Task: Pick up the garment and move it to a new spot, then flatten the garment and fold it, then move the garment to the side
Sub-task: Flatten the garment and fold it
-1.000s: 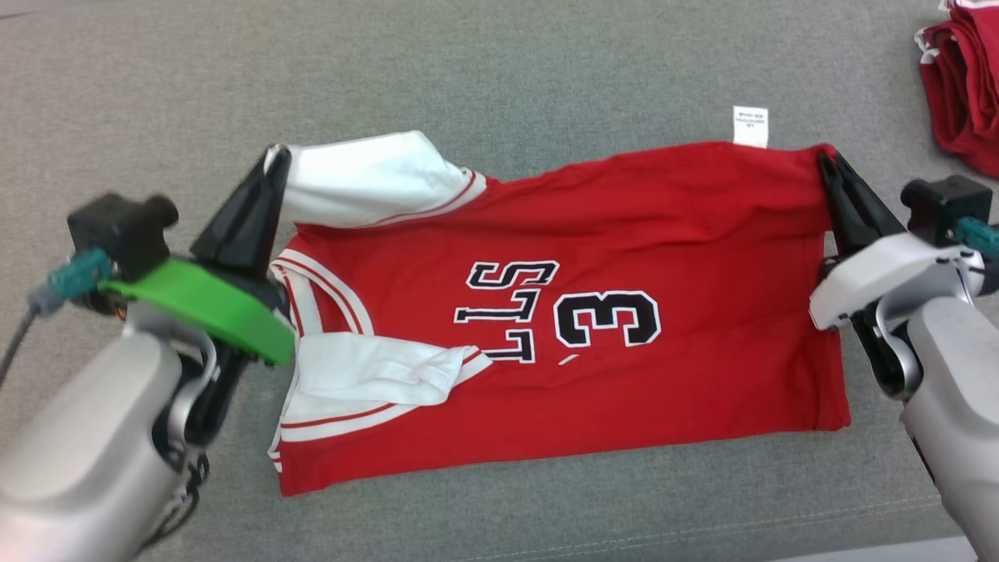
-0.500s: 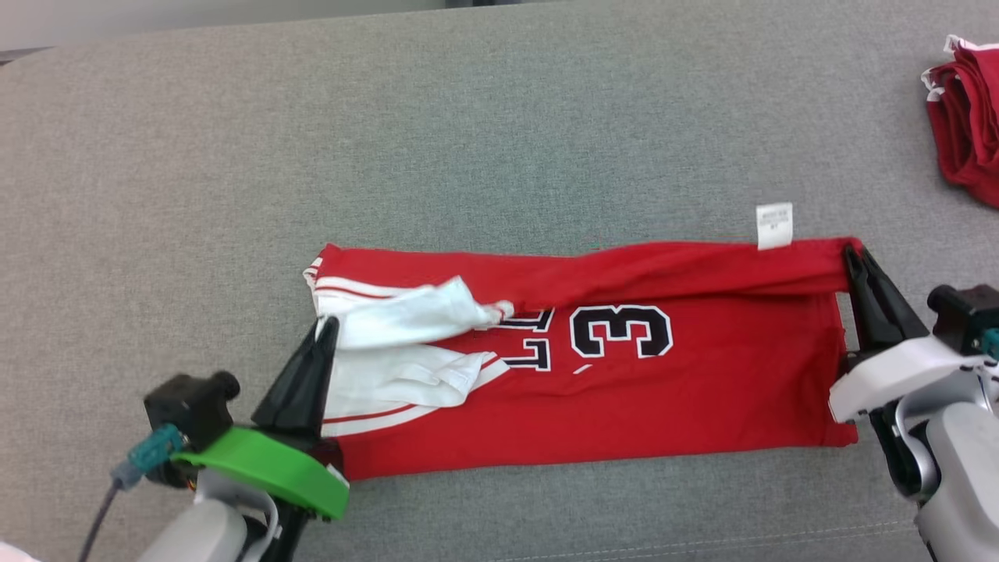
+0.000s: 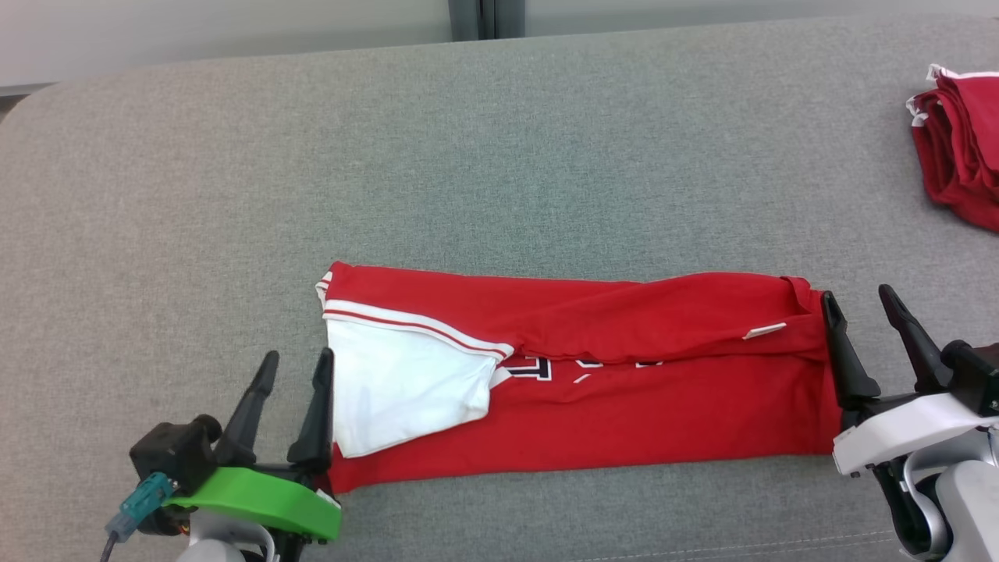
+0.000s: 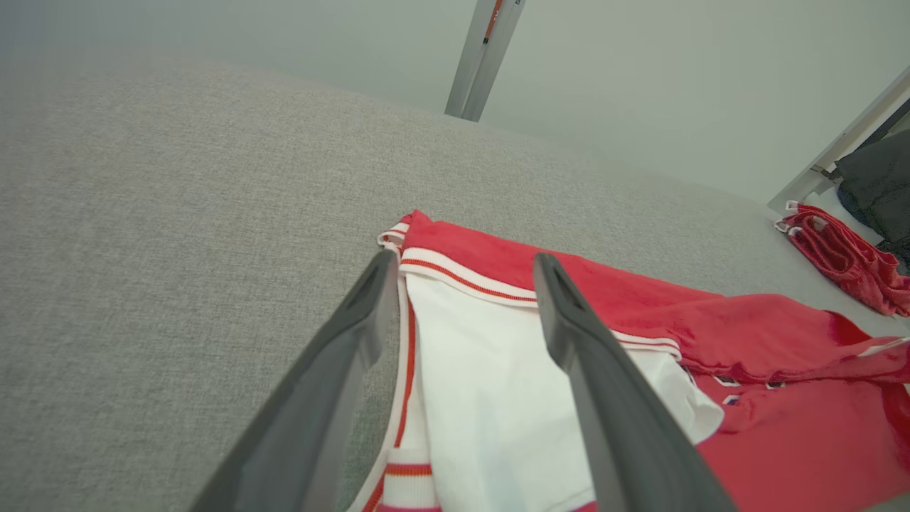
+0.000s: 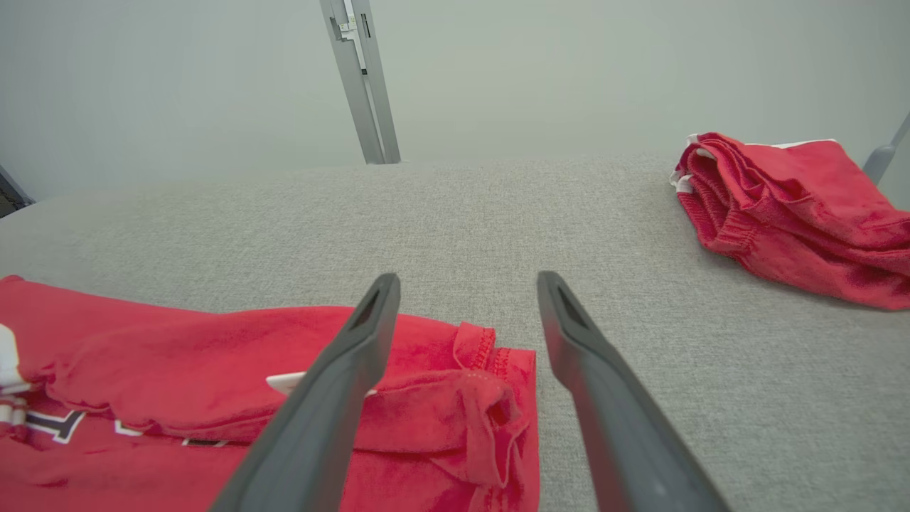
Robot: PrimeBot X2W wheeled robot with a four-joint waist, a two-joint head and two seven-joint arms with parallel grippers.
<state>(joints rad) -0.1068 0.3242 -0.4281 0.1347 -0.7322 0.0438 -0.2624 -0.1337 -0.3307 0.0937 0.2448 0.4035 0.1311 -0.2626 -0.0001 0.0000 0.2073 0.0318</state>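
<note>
Flanking the folded red jersey (image 3: 640, 414) on the grey counter (image 3: 546, 156), the left hand (image 3: 298, 356) and right hand (image 3: 856, 295) stood spread, gripping nothing, one at each end; beyond, far right, lay a red clothes pile (image 3: 956, 148).

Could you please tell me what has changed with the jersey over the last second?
The left gripper and right gripper folded the far edge of the jersey toward the robot, over its front, then opened and let go. The red pile stayed put.
</note>
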